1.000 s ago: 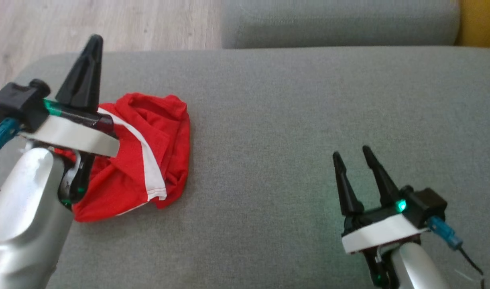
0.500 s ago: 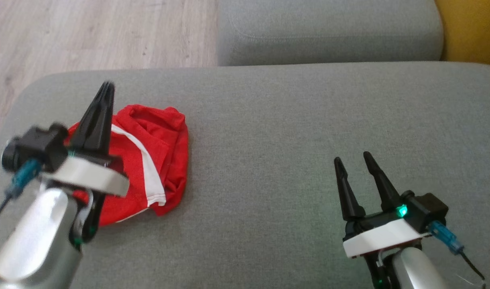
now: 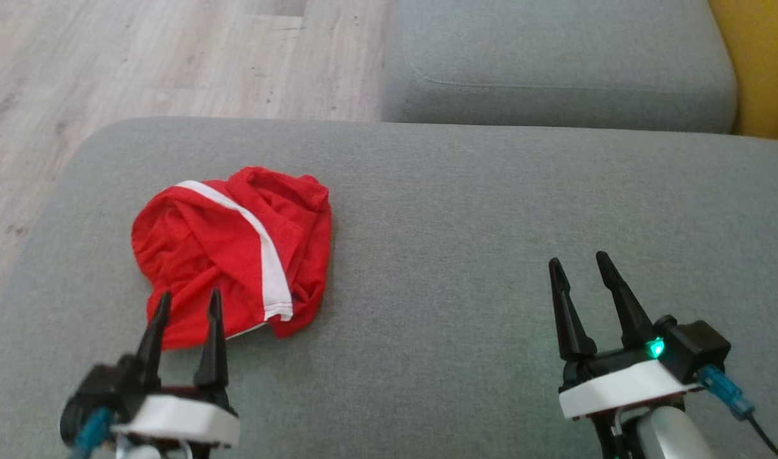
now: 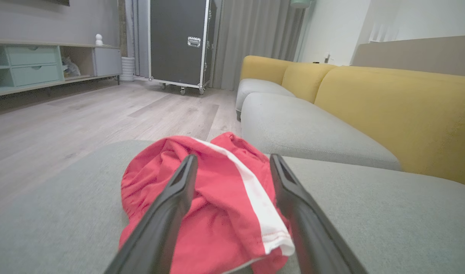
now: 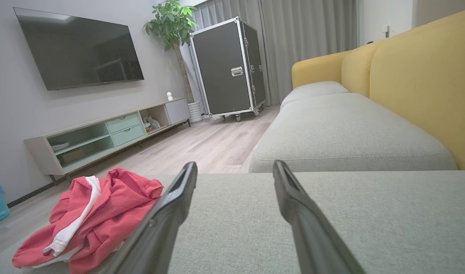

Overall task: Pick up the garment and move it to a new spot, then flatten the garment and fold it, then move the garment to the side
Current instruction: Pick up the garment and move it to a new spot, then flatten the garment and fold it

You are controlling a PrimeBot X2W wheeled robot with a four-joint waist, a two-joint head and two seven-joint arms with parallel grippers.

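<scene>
A: Where is the crumpled red cloth garment with the white stripe (image 3: 223, 248) found?

B: It is laid in a heap on the big grey fabric sofa cushion (image 3: 459, 255), on the robot's left side, near the cushion's rounded corner. The white stripe is seen running across the top of the heap.

A: Is it held by anything?

B: No. The left gripper (image 3: 188, 303) is spread wide, and nothing is pinched between its two dark fingers. Its fingertips are seen at the near edge of the garment. Whether the cloth is touched cannot be told.

A: What is seen from the left wrist?

B: The garment is seen right ahead, with the two spread fingers in front of it.

A: And the right gripper (image 3: 578, 260)?

B: It is spread wide too, and nothing is held in it. It is seen over bare cushion, well apart from the garment.

A: What else is seen?

B: A second grey cushion (image 3: 554, 64) is placed behind the first, a yellow sofa back (image 3: 764, 64) is beside it, and a pale wooden floor (image 3: 140, 57) is seen beyond the garment.
</scene>
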